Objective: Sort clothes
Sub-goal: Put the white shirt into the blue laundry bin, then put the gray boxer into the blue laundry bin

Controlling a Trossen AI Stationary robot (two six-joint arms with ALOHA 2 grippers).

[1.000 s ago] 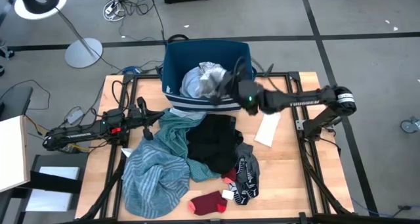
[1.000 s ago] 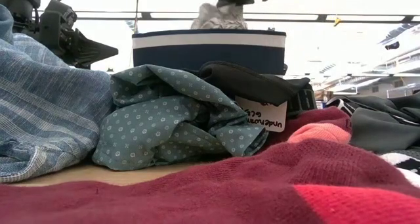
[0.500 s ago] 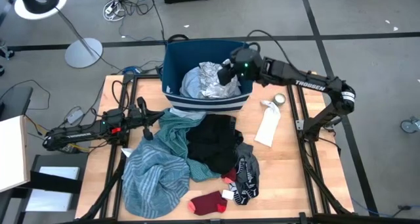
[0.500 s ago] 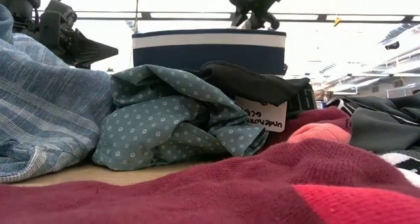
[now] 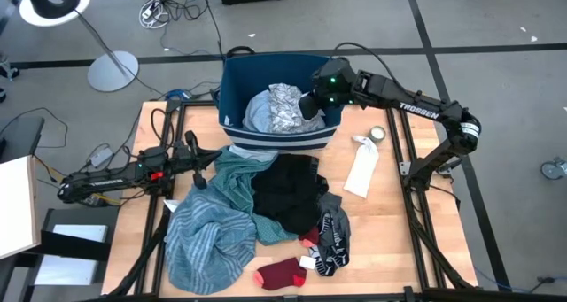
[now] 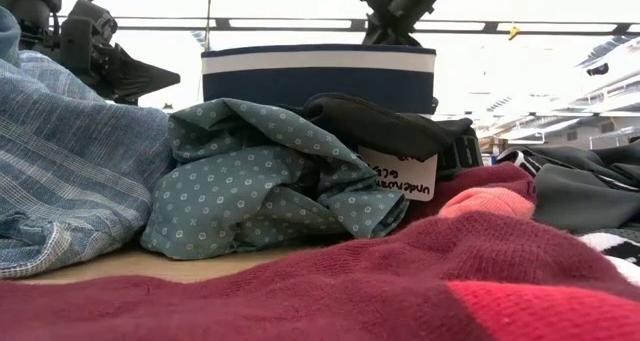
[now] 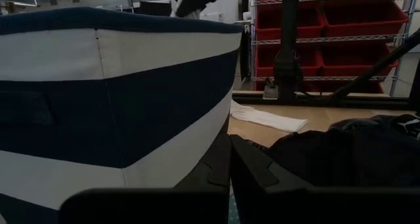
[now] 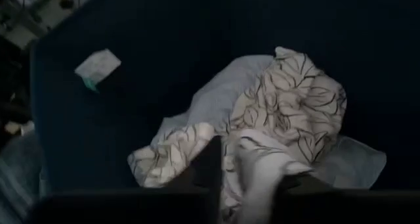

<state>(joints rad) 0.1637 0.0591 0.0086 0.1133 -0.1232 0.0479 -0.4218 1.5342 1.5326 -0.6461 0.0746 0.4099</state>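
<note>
Hovering over the navy blue fabric bin (image 5: pixel 237 88), the right gripper (image 5: pixel 310 104) shows jaws I cannot tell apart. White patterned cloth (image 8: pixel 275 112) lies inside. Left gripper (image 5: pixel 197 151), fingers pressed together, rests beside the teal patterned garment (image 5: pixel 208 231).

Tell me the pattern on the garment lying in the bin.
White with black leaf outlines; right wrist view.

Bin (image 5: pixel 232 89): at table's (image 5: pixel 399 222) far edge, holding crumpled garments (image 5: pixel 279 109). Right gripper (image 5: pixel 312 104): above bin's right interior. Clothes pile (image 5: pixel 257 205): in front of bin, mid-table. Socks (image 5: pixel 282 274): nearest front edge. Flat cloth (image 5: pixel 361 171): right of pile. Left gripper (image 5: pixel 197 158): left of pile, beside bin.
</note>
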